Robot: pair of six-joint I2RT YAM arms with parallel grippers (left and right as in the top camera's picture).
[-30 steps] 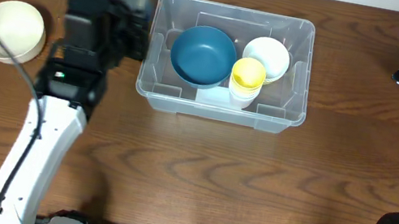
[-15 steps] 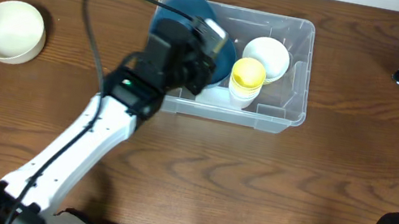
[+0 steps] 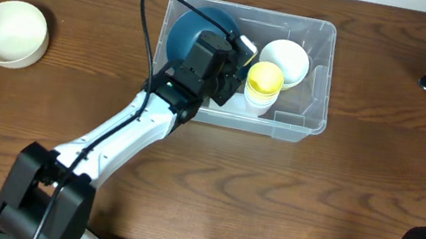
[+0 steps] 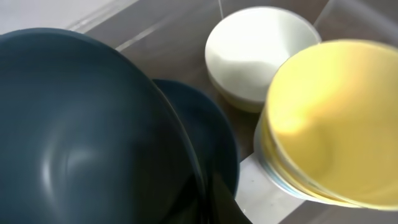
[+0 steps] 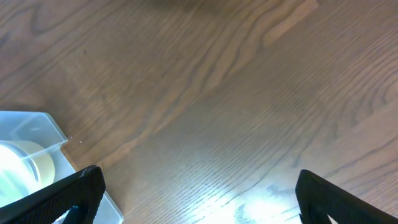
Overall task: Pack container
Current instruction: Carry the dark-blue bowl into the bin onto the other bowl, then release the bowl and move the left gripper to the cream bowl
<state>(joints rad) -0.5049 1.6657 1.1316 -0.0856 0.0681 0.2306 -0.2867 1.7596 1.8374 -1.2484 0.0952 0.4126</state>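
Left gripper point(image 3: 238, 49), clamped on a blue bowl point(image 3: 192, 30) at its rim, hangs it over the container point(image 3: 322, 77) at upper centre, seemingly to nest it in the second bowl point(image 4: 208, 130) below. Right gripper point(image 5: 199, 196) sits wide open, upper right.

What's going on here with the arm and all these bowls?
The robot is packing a large clear plastic bin. Its left gripper is shut on a dark blue round bowl, held over a second blue bowl inside the bin. A white bowl and a yellow-topped stack of cups are in there too. A cream bowl sits out on the wooden table. The right gripper is open, off to the side.
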